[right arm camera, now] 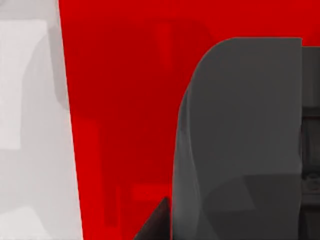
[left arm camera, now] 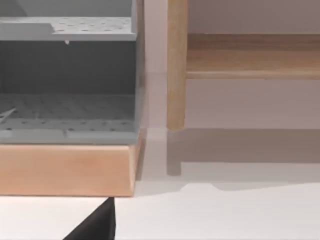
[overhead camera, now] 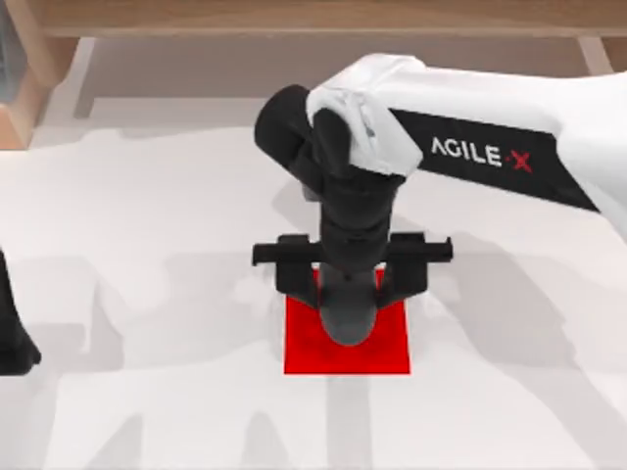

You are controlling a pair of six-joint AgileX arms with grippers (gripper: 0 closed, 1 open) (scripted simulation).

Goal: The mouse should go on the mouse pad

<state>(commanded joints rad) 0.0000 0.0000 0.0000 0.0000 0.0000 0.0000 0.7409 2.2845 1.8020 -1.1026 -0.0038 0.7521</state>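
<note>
One arm works: right gripper sits low over flat bright-red square mouse pad, dark-grey rounded mouse on pad for placement, prob. gripped, finger state unclear; left arm parked at table's left edge.

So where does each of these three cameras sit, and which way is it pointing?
Top view: above the table, looking down at the right arm's end effector with the dark mouse over the red pad; the left arm rests at the left edge.
Left wrist view: on the left arm, facing a grey shelf and wooden frame.
Right wrist view: on the right arm, close above the pad and mouse.
Top and right wrist views share pad and mouse.
</note>
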